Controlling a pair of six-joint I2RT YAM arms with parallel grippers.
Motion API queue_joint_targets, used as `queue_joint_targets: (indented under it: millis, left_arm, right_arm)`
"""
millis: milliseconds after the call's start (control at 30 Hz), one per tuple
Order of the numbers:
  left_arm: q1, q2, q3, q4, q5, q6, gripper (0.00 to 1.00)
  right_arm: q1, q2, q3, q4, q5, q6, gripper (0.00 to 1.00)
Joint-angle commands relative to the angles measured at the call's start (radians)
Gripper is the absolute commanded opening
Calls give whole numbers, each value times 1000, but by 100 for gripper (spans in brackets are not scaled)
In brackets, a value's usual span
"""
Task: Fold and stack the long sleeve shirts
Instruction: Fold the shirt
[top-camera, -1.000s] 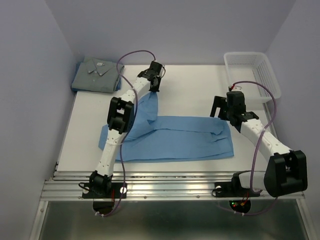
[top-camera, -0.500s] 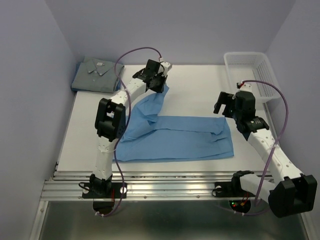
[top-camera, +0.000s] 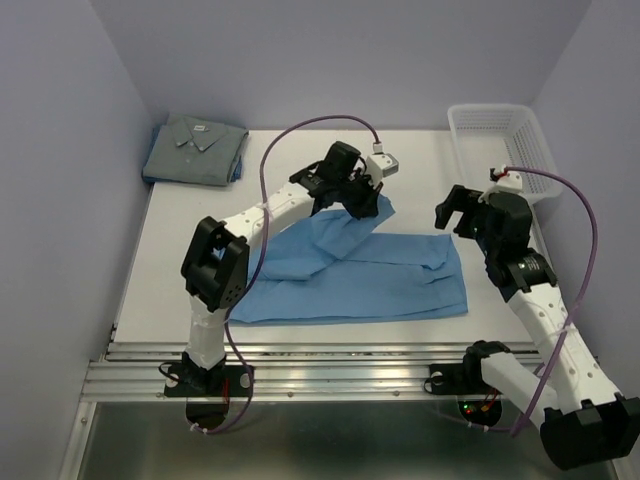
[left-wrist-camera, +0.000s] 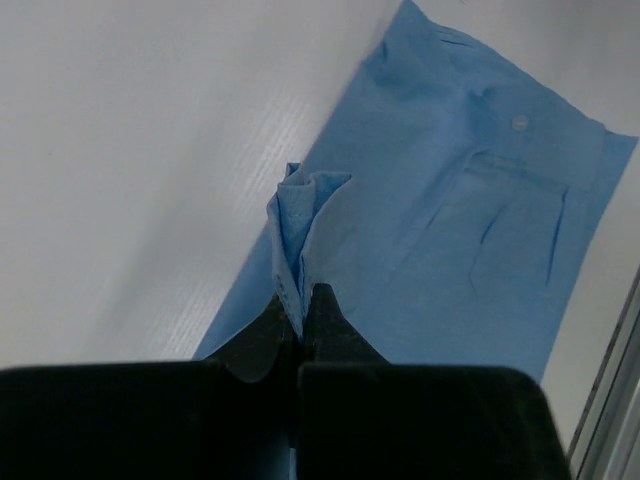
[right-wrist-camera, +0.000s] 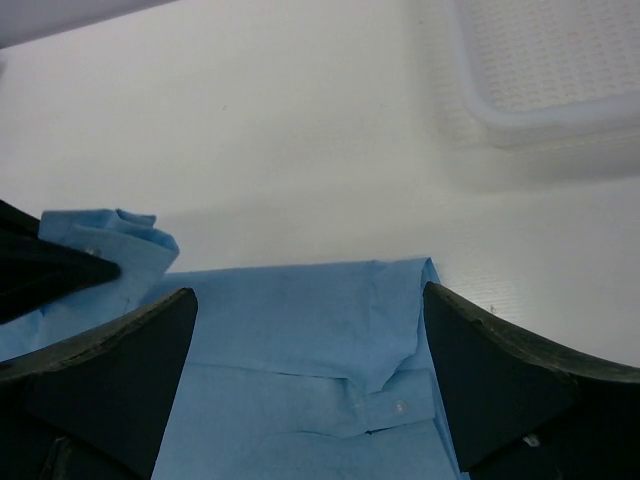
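left gripper (top-camera: 370, 206) pinched tight on a bunched bit of the sky-blue shirt (top-camera: 380, 278), lifting it | rest of that shirt lies flat mid-table | right gripper (top-camera: 463, 212) spread wide, hovering near its right end, holding nothing | grey-blue shirt (top-camera: 195, 150) folded, far-left corner

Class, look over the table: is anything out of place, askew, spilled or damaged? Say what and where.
Nothing spilled or damaged. The one untidy thing is the sky-blue shirt in the middle: one part is lifted and bunched in the shut left hand, not lying flat. The grey-blue shirt sits folded at the far left corner.
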Motion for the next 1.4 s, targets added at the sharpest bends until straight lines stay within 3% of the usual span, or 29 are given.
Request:
queue_joint_targets:
  millis: [0, 200, 467, 667, 1033, 1367]
  left_arm:
    - [-29, -165, -68, 92, 64, -23, 0]
    - [-55, -222, -103, 111, 48, -33, 0]
    - [-63, -390, -174, 106, 97, -18, 0]
    - [-75, -427, -212, 118, 160, -9, 0]
    - [-159, -253, -53, -7, 219, 89, 0]
    - [-190, 54, 188, -157, 265, 148, 0]
  right_arm:
    - [4, -63, 30, -15, -1, -2, 100]
    - [4, -131, 59, -44, -9, 7, 100]
    - [4, -149, 79, -76, 11, -6, 100]
    - [4, -162, 77, -78, 17, -3, 100]
    - [4, -171, 104, -116, 140, 21, 100]
    - [4, -183, 91, -118, 139, 17, 100]
